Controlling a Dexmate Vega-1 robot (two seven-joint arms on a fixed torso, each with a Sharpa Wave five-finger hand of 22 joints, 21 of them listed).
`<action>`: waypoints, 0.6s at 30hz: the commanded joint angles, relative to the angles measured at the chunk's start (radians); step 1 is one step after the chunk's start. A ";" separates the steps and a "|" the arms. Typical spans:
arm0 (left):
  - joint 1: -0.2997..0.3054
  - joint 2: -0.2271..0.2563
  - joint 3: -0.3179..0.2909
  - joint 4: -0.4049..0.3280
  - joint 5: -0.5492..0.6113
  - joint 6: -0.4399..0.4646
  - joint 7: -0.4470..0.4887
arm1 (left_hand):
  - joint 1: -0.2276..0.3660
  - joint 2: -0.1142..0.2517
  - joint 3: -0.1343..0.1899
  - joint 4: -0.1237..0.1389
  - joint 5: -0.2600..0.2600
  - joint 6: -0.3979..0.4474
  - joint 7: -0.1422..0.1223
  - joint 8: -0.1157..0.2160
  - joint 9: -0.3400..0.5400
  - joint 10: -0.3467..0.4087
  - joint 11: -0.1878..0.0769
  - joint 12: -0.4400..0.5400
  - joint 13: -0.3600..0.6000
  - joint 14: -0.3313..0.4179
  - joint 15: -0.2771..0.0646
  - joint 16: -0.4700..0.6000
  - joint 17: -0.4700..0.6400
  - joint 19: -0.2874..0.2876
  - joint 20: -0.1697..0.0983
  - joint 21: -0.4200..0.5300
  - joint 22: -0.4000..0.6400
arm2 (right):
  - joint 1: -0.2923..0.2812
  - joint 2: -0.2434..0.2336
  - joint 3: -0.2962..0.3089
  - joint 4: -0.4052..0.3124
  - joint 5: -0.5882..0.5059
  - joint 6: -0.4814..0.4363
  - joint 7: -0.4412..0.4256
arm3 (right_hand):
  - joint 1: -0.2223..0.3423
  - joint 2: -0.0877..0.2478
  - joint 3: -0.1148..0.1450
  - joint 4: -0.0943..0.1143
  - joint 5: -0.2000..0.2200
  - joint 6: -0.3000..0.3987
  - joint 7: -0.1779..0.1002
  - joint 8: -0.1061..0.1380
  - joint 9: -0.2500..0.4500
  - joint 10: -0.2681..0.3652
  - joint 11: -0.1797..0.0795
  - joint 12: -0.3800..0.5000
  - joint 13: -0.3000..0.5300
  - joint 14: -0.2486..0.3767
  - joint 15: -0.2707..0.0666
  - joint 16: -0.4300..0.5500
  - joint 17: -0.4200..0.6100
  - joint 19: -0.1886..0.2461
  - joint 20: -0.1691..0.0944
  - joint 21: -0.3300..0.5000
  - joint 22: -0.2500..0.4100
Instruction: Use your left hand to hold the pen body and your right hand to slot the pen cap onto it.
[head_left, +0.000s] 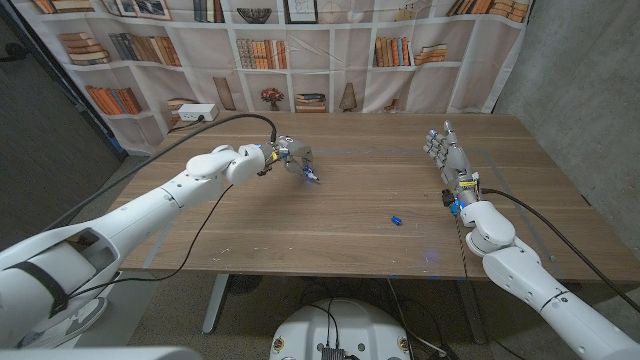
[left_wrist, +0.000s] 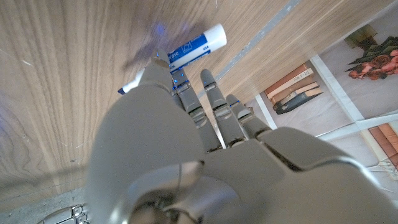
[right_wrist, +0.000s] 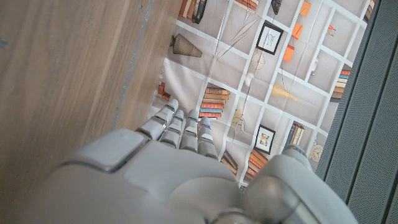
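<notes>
The pen body (head_left: 312, 176), white with a blue tip, sticks out from the fingertips of my left hand (head_left: 288, 153) at the table's back left. In the left wrist view the white barrel with its blue label (left_wrist: 194, 47) lies across my fingertips (left_wrist: 163, 70), pinched there, and its shadow falls apart from it on the wood. The small blue pen cap (head_left: 396, 218) lies by itself on the table's middle, towards the right. My right hand (head_left: 446, 150) stands at the back right with its fingers stretched out and apart, holding nothing, well away from the cap.
The wooden table (head_left: 360, 245) runs to a bookshelf backdrop (head_left: 300, 50) behind it. A white box (head_left: 197, 113) sits at the back left corner. Black cables (head_left: 215, 125) trail along both arms.
</notes>
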 joint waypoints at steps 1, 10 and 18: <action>0.042 0.004 -0.049 -0.050 -0.056 0.031 0.068 | 0.003 0.011 0.023 0.016 0.004 0.064 0.069 0.000 0.001 0.034 -0.030 0.006 0.098 0.011 -0.127 -0.001 0.001 0.007 -0.124 -0.003 0.000 | -0.066 -0.019 0.026 -0.067 -0.053 0.038 -0.038 | 0.012 0.001 0.003 -0.005 -0.001 0.013 -0.002 0.010 0.006 0.015 0.004 0.010 0.004 0.012 -0.001 0.004 0.003 0.011 -0.020 0.006 0.006; 0.126 -0.073 -0.134 -0.050 -0.199 0.130 0.186 | 0.006 0.011 0.030 0.018 0.003 0.067 0.074 0.002 -0.001 0.041 -0.025 0.011 0.108 0.029 -0.127 0.002 0.002 0.018 -0.126 -0.002 -0.001 | -0.136 -0.064 0.064 -0.152 -0.045 0.030 -0.027 | 0.020 0.002 0.003 -0.009 -0.001 0.021 -0.003 0.012 0.006 0.025 0.002 0.012 0.004 0.017 -0.005 0.003 0.003 0.015 -0.022 0.006 0.006; 0.140 -0.115 -0.143 -0.088 -0.207 0.187 0.239 | 0.007 0.007 0.034 0.018 0.001 0.066 0.075 0.002 -0.001 0.041 -0.023 0.013 0.117 0.038 -0.128 0.001 0.001 0.020 -0.125 -0.004 -0.001 | -0.211 -0.093 0.099 -0.222 -0.009 0.024 -0.003 | 0.025 0.002 0.004 -0.012 -0.001 0.023 -0.004 0.011 0.006 0.029 0.000 0.012 0.004 0.018 -0.007 0.002 0.003 0.016 -0.022 0.005 0.006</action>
